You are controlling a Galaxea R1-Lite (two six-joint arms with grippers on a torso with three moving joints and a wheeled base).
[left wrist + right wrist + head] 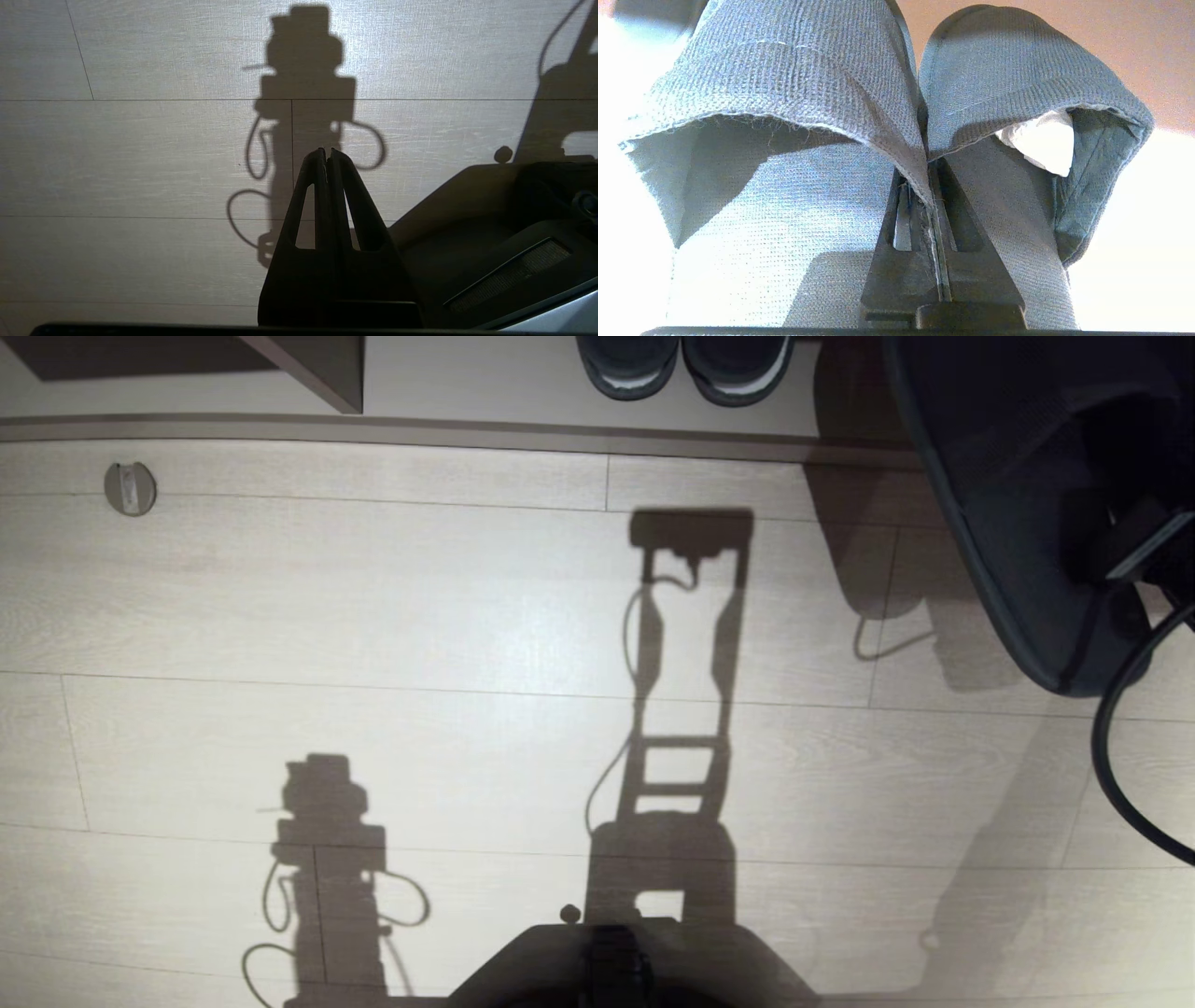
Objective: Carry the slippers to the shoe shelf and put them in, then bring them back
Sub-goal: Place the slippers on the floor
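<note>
While the right gripper (pixel 930 186) pinches the inner edges of both slippers (pixel 794 140) between its closed fingers, the pair hangs in front of the wrist camera, the two soft bodies side by side and touching, one with white stuffing (pixel 1041 140) in its opening. In the head view the right arm shows only a little at the right edge, and the slippers themselves are the large dark shape beside it. At the top of that view a different dark pair of shoes (pixel 684 369) stands on the pale ledge (pixel 448 383) beyond the wood floor (pixel 467 616). The left gripper (pixel 327 154) hangs over the floor beside the robot's base (pixel 490 224), its fingers closed on nothing. I think the main risk is the thin hold: only a fold of fabric from each slipper is caught, so a fast swing or a bump against the shelf edge could pull one slipper free. Whether both folds sit equally deep I cannot tell.
</note>
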